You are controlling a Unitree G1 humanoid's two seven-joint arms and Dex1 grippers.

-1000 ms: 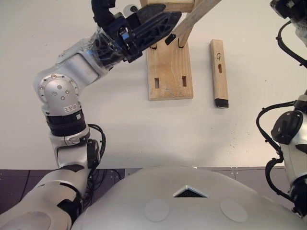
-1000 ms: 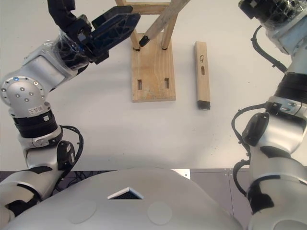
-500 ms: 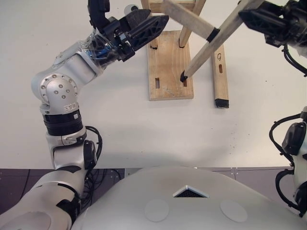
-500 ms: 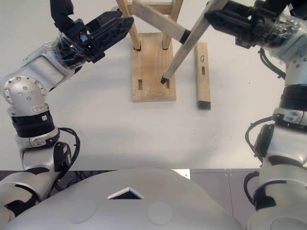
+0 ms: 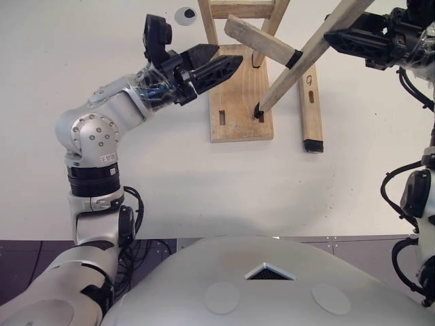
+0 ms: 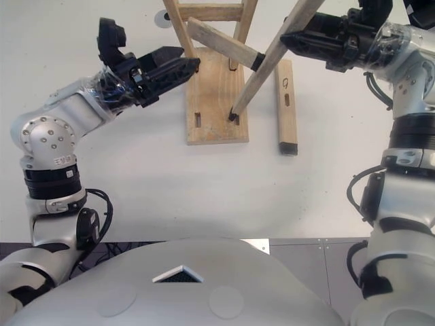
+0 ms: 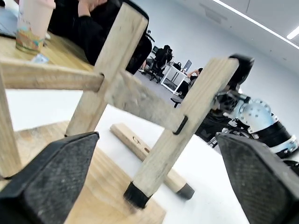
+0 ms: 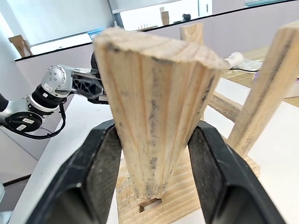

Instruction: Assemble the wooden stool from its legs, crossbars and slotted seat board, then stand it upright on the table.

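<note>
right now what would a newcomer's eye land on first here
The slanted wooden leg clamped in the right pincer draws the eye first, its black foot down on the near right part of the seat board. Across from it the left pincer hovers open over the board's left edge, and a loose leg lies flat just right of the board.

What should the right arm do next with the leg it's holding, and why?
Probably tip the leg upright and press down. The right gripper is shut on it, it leans steeply, and its black tip sits at the near right slot of the seat board, apparently not seated. The left gripper is open beside the board.
</note>
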